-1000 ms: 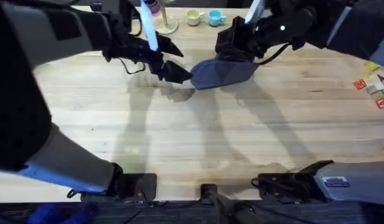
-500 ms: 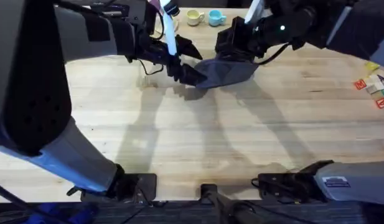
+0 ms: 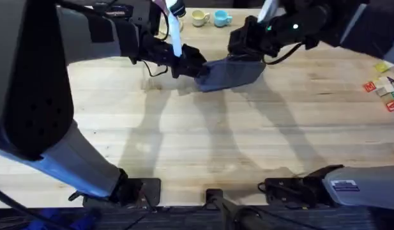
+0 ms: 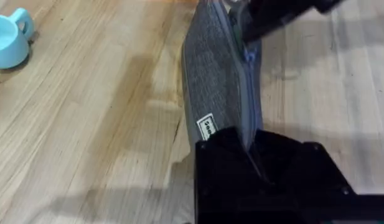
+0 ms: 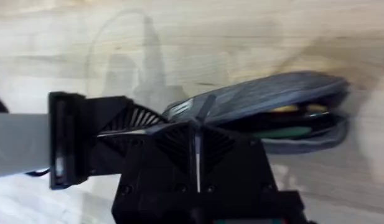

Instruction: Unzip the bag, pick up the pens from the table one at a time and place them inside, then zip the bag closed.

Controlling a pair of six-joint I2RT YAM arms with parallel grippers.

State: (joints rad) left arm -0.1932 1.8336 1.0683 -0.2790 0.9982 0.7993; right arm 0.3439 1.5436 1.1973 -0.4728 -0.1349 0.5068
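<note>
The grey-blue bag (image 3: 230, 73) is held up above the back middle of the table (image 3: 248, 140). My left gripper (image 3: 195, 64) is shut on the bag's left end; in the left wrist view its black fingers (image 4: 266, 168) clamp the fabric below the zip (image 4: 246, 93). My right gripper (image 3: 249, 50) sits near the bag's middle, shut on the bag's upper edge by the zip (image 5: 198, 146). The small blue zip pull (image 4: 249, 56) shows just under the right finger. The bag's mouth gapes at one end, and a green pen (image 5: 285, 132) lies inside it.
Two small cups (image 3: 200, 18) (image 3: 222, 18) stand at the table's back edge; the light blue one (image 4: 8, 40) is near the bag. Coloured pieces (image 3: 385, 86) lie at the far right. The front half of the table is bare wood.
My left gripper moved right to the bag's left end and closed on it. The right gripper shifted slightly right and back, and the bag moved a little with it.
</note>
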